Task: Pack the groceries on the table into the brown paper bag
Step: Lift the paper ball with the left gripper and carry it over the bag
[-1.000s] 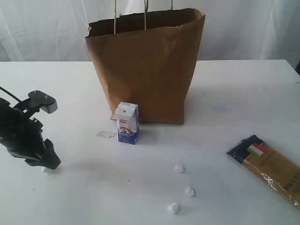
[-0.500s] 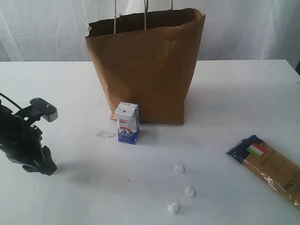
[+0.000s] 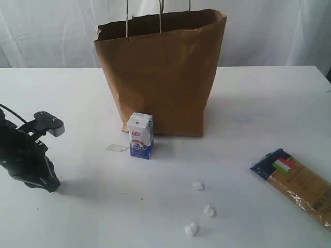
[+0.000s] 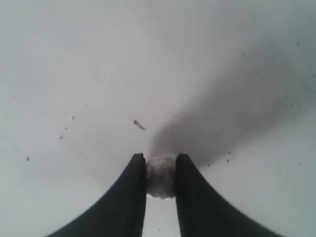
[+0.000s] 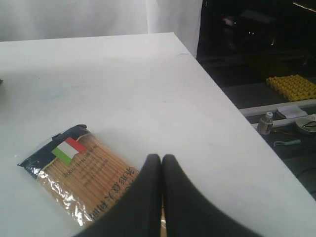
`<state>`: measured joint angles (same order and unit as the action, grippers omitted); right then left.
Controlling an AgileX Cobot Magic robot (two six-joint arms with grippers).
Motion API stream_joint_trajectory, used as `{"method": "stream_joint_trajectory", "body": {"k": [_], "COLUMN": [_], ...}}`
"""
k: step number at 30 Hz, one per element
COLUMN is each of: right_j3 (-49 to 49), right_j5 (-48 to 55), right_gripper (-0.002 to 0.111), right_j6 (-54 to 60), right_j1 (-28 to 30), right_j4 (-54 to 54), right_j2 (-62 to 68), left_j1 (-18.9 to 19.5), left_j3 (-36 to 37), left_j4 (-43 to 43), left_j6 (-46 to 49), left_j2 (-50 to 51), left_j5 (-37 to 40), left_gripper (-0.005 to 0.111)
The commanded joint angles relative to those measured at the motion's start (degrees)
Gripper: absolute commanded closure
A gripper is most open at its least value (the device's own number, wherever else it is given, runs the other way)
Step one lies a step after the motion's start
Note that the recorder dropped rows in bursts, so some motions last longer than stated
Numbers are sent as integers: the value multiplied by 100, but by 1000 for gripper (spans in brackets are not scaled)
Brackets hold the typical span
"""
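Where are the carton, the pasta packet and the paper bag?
carton (image 3: 140, 136): exterior view, on its front face.
pasta packet (image 3: 301, 187): exterior view, on the middle of its clear wrapper.
bag (image 3: 163, 77): exterior view, on its front wall.

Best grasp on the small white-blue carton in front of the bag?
Probably take the carton across its two flat side faces, around mid-height, coming straight down from above. It stands upright with parallel sides, and the brown paper bag rises close behind it, so a rear approach is blocked.
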<state>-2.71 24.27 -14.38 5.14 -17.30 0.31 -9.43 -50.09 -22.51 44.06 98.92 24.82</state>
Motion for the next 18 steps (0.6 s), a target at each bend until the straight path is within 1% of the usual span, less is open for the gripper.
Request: {"method": "stream_joint_trajectory", "body": {"k": [1, 6, 10, 15, 16, 18], "right_j3": [39, 39, 39, 39, 39, 39], "right_j5": [-76, -76, -76, -76, -76, -76], "right_gripper": [108, 108, 108, 108, 108, 108], "right_j6": [39, 39, 39, 39, 39, 39], "right_j1": [-12, -12, -12, -12, -12, -12], "right_j4": [-50, -50, -50, -50, -50, -50], "right_j2": [-31, -31, -31, -31, -31, -31], "left_j1": [7, 7, 7, 7, 7, 7], "left_j3": [-122, -881, -1737, -2554, -2711, -2961], "left_j4": [-15, -15, -135, -844, -1049, -1680], "left_j6": [-263, -763, -976, -912, -898, -552], "left_j2": [-103, -582, -1056, -1422, -1455, -1456], "left_j5": [356, 1221, 1724, 1603, 1512, 1401], "left_gripper": [107, 107, 107, 107, 107, 107]}}
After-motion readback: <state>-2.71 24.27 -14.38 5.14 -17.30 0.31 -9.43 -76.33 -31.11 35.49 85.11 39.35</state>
